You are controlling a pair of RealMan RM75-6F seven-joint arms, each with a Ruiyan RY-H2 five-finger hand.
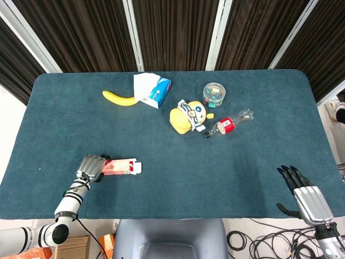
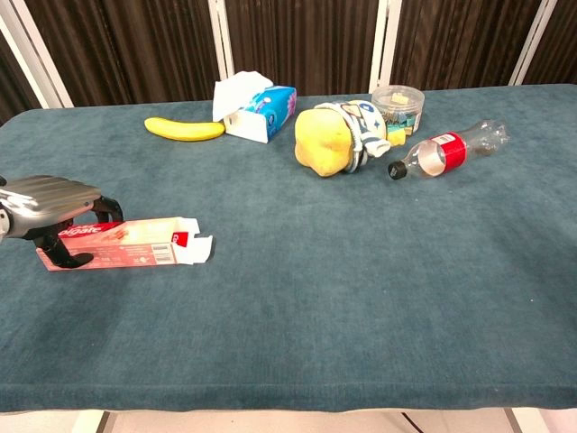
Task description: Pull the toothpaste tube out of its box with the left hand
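Observation:
The red and white toothpaste box [image 2: 135, 245] lies flat near the table's front left, its white flaps open at the right end [image 1: 137, 167]. My left hand [image 2: 52, 203] covers the box's left end, fingers curled over the top and the thumb [image 2: 68, 261] against the near side, so it grips that end; in the head view the left hand [image 1: 91, 168] sits just left of the box [image 1: 119, 167]. No tube shows outside the box. My right hand [image 1: 302, 190] hovers at the table's front right corner, fingers spread, holding nothing.
Along the back lie a banana [image 1: 119, 98], a tissue box [image 1: 152, 90], a yellow plush toy [image 1: 188, 116], a clear round tub [image 1: 214, 93] and a plastic bottle [image 1: 228, 124] on its side. The table's front edge [image 2: 288, 397] runs well below the box.

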